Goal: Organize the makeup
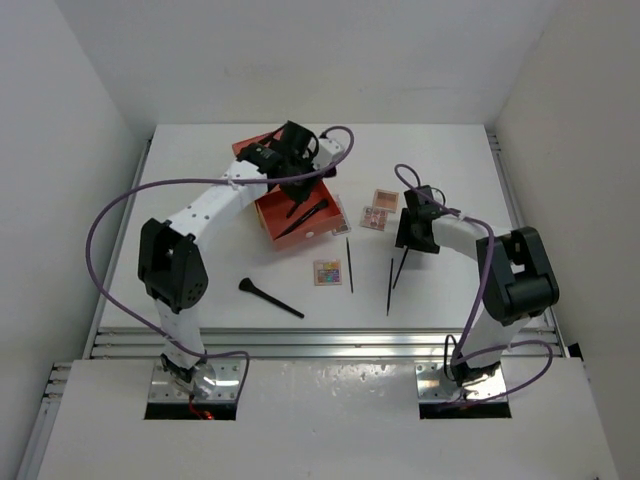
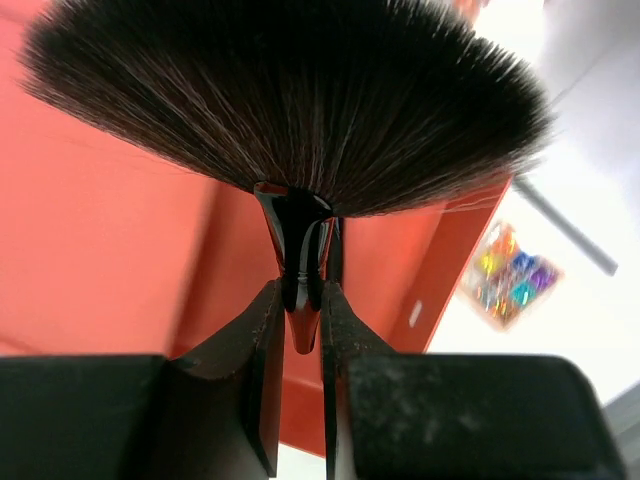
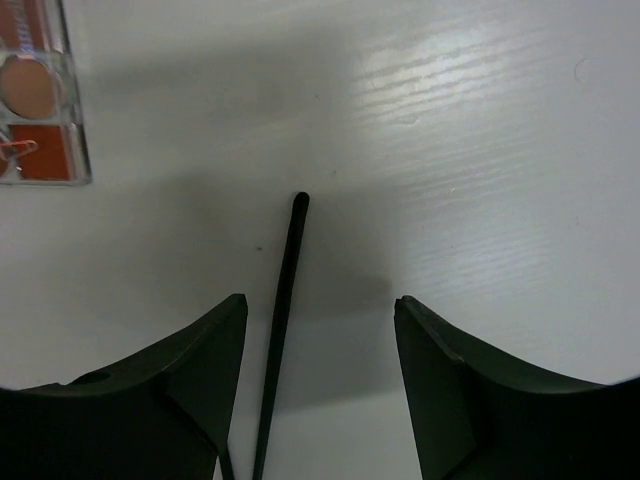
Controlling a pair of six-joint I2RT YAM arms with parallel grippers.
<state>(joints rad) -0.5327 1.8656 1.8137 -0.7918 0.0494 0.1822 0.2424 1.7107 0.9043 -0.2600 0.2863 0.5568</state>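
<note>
Left hand (image 2: 300, 300) is clenched tight on a fan brush (image 2: 290, 100) — the wrist view shows the fingers pinching its slim black handle. The bristles are spread wide across the top of the frame and the orange box (image 2: 100, 250) fills the background. From above, that hand hangs over the box in the upper centre-left of the frame, where one dark brush lies inside. Over to the right of centre, the right hand (image 3: 320, 320) is spread wide, gripping nothing, low over the white surface (image 3: 480, 120). A thin dark stick (image 3: 285, 300) runs up between its fingers (image 3: 195, 380) without touching either — it lies nearer the left-of-frame one. A brown-toned palette (image 3: 35, 100) peeks in at the upper left corner of that wrist view. In the middle of the top view, two more sticks (image 1: 349, 265) lie well apart from each other. A multicoloured palette (image 1: 327, 272) sits just beside the left one. A black brush (image 1: 270, 298) lies at an angle on the surface, lower left of that palette.
</note>
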